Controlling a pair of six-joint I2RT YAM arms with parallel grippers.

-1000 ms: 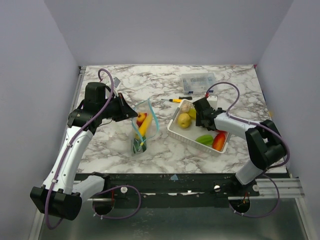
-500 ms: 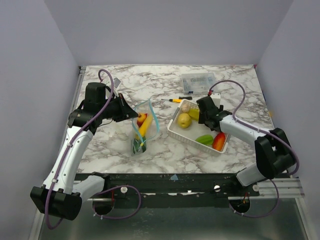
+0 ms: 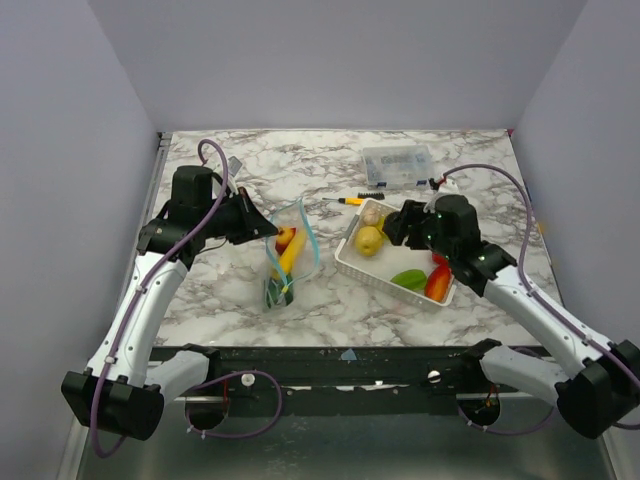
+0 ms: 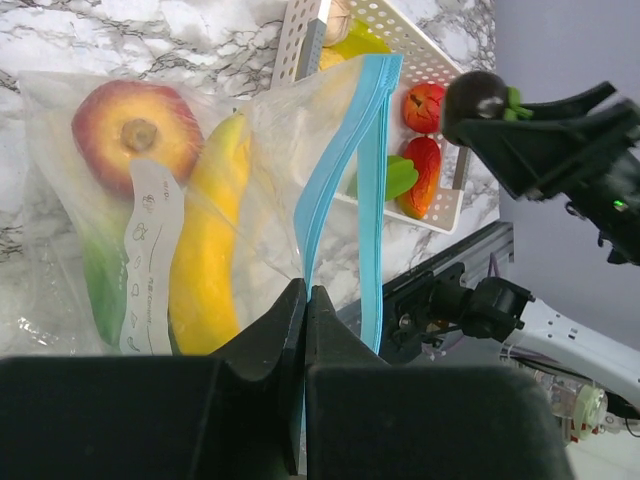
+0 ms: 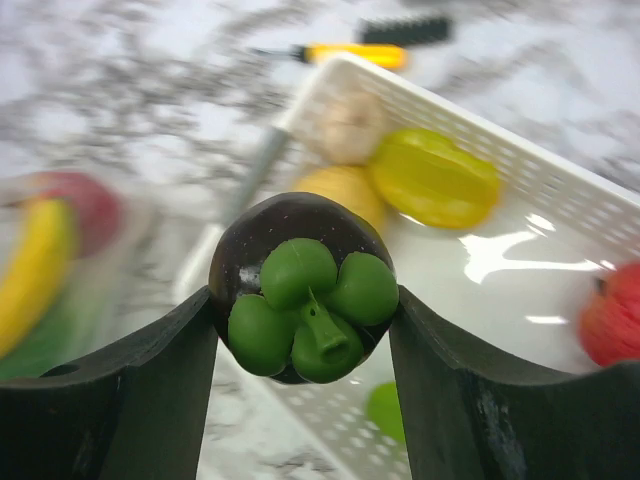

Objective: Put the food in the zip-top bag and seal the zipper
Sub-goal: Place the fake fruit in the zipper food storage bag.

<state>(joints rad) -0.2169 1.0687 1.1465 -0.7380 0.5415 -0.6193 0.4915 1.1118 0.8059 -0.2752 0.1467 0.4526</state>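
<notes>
The clear zip-top bag (image 3: 288,255) lies at mid-table with its mouth held open; a red apple (image 4: 135,130), a yellow banana (image 4: 205,240) and a green piece are inside. My left gripper (image 3: 262,226) is shut on the bag's mouth edge, and its jaws (image 4: 305,296) pinch the light-blue zipper (image 4: 365,180). My right gripper (image 3: 396,222) is shut on a dark purple toy fruit with a green top (image 5: 300,288). It holds the fruit in the air over the left end of the white basket (image 3: 352,266).
The white basket holds a yellow fruit (image 3: 369,240), a pale garlic-like piece (image 3: 371,213), a green piece (image 3: 408,278) and red pieces (image 3: 438,283). Behind it lie a yellow-handled tool (image 3: 345,200) and a clear lidded box (image 3: 397,163).
My right arm has risen over the basket, carrying the dark purple fruit up with it. My left arm and the bag have not moved.
</notes>
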